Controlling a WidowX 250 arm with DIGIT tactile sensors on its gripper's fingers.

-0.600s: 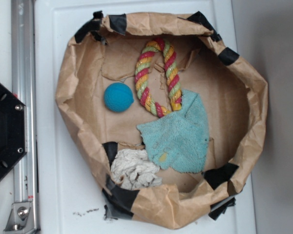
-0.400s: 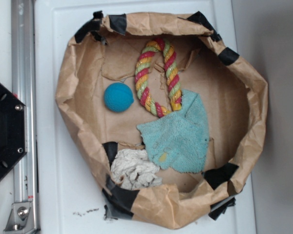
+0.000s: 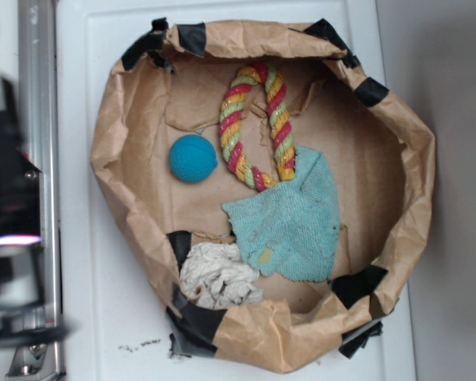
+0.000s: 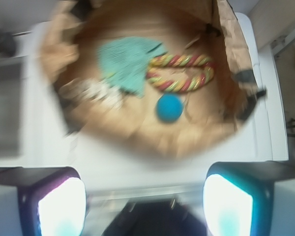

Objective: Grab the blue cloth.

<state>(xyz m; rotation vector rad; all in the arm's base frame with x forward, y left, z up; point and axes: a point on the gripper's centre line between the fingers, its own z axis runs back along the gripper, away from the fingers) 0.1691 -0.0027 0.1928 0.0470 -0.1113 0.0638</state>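
Observation:
The blue cloth (image 3: 289,225), a light teal terry towel with a small yellowish stain, lies flat in the brown paper basin (image 3: 119,135), right of centre. It also shows blurred in the wrist view (image 4: 125,61). My gripper (image 4: 145,204) is open and empty, its two fingers (image 4: 61,206) wide apart at the bottom of the wrist view, high above and outside the basin. In the exterior view the arm is a dark blur (image 3: 8,230) at the far left edge.
A round blue ball (image 3: 193,158) lies left of the cloth. A striped rope ring (image 3: 258,125) touches the cloth's upper edge. A white-grey wrinkly rag (image 3: 218,276) sits at the basin's lower left. A metal rail (image 3: 38,119) runs down the left.
The arm has swung into the exterior view at the left edge, blurred by motion, covering the black base. Nothing in the basin has moved.

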